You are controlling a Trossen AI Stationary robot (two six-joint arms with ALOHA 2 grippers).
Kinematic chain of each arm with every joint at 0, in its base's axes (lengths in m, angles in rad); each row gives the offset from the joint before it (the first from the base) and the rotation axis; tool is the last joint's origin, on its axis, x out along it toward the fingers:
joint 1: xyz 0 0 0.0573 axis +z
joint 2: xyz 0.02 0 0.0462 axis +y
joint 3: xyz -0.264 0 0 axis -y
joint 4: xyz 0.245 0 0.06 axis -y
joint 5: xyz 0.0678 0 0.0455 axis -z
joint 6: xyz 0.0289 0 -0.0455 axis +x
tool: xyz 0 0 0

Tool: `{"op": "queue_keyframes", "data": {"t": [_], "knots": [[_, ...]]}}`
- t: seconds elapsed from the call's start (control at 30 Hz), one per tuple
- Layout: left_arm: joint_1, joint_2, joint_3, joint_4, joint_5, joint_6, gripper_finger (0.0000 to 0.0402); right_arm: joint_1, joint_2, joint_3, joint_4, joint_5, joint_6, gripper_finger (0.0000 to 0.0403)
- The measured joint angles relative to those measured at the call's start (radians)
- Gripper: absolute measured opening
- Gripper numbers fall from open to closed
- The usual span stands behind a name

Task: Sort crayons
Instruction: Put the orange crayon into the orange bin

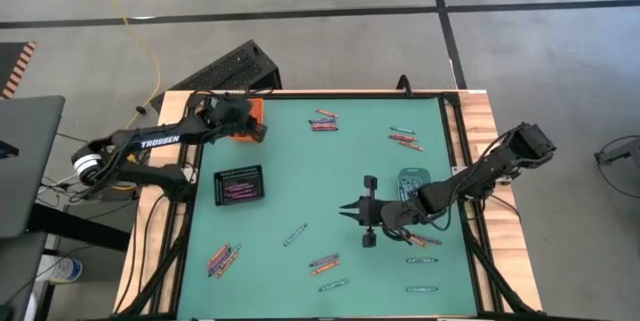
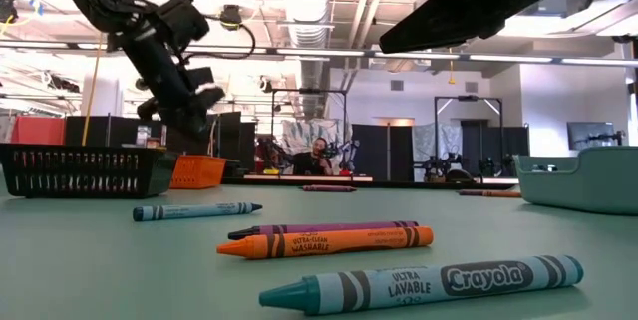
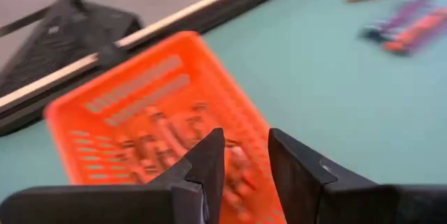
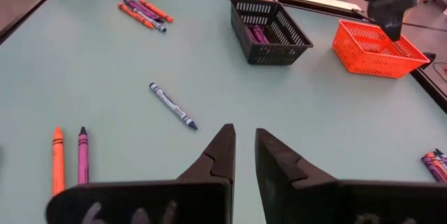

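High view: green table with scattered crayons; left gripper parted, right gripper narrowly parted.

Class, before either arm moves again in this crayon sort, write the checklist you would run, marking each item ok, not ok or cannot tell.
1. Left claw over orange tray: ok.
2. Left claw empty, fingers parted: ok.
3. Orange tray holds crayons: ok.
4. Right claw holds nothing: ok.
5. Blue crayon lies ahead of right claw, apart from others: ok.
6. All crayons sorted: not ok; loose ones remain on the table.
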Motion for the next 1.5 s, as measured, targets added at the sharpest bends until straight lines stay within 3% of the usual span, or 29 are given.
{"op": "queue_keyframes", "data": {"t": [0.23,0.33,0.43,0.7,0.93,1.07,1.23,1.33,1.5], "knots": [[-0.16,-0.165,0.0,-0.036,0.194,0.0,0.01,0.0,0.0,0.0,0.004,0.0,0.0,0.0054],[-0.291,-0.235,0.001,-0.083,0.337,-0.023,0.01,0.0,0.0,0.0,0.01,0.0,0.0,0.0054],[-0.463,-0.272,0.001,-0.129,0.399,-0.118,0.01,-0.001,0.0,0.0,0.01,0.0,-0.001,0.0054],[-1.013,-0.237,0.001,-0.149,0.246,-0.418,0.01,-0.002,0.0,0.0,0.041,0.0,-0.004,0.0054],[-1.357,-0.133,0.001,-0.145,0.144,-0.704,0.01,-0.005,0.0,0.0,0.054,0.0,-0.004,0.0054],[-1.445,-0.057,0.001,-0.161,0.151,-0.9,0.01,-0.016,0.0,0.0,0.059,0.0,-0.003,0.0054],[-1.471,0.052,0.067,-0.367,0.281,-1.076,0.01,-0.017,0.0,0.0,0.063,0.0,-0.003,0.0054],[-1.47,0.104,0.105,-0.465,0.342,-1.088,0.01,-0.016,0.0,0.0,0.063,0.0,-0.003,0.0054],[-1.471,0.143,0.15,-0.477,0.368,-1.037,0.01,-0.016,0.0,0.0,0.061,0.0,-0.003,0.0054]]}}
